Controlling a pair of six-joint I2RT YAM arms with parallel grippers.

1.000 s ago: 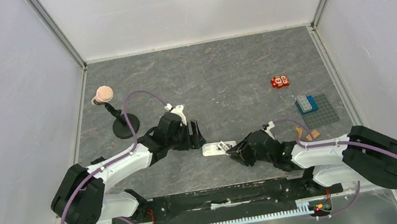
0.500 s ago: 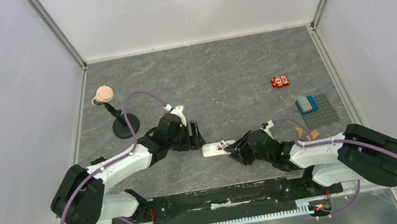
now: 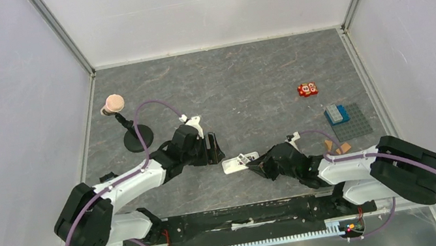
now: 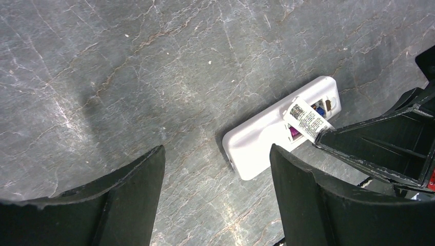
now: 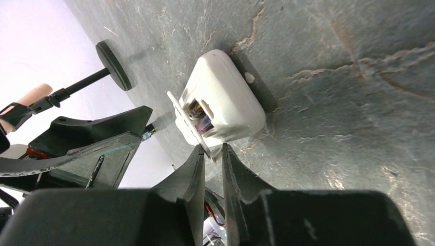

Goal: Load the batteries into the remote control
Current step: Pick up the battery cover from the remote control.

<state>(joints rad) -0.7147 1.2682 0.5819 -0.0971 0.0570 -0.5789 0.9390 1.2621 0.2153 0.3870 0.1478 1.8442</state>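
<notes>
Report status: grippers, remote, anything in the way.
Left gripper open, near remote control. Right gripper shut on bay cover. Remote control back-up on table, purple battery in bay. Bay cover partly over opening.

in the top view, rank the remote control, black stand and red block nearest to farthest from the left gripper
1. remote control, just right of the left gripper, near its fingertips.
2. black stand, to its left and farther back.
3. red block, far off on the right side.
</notes>
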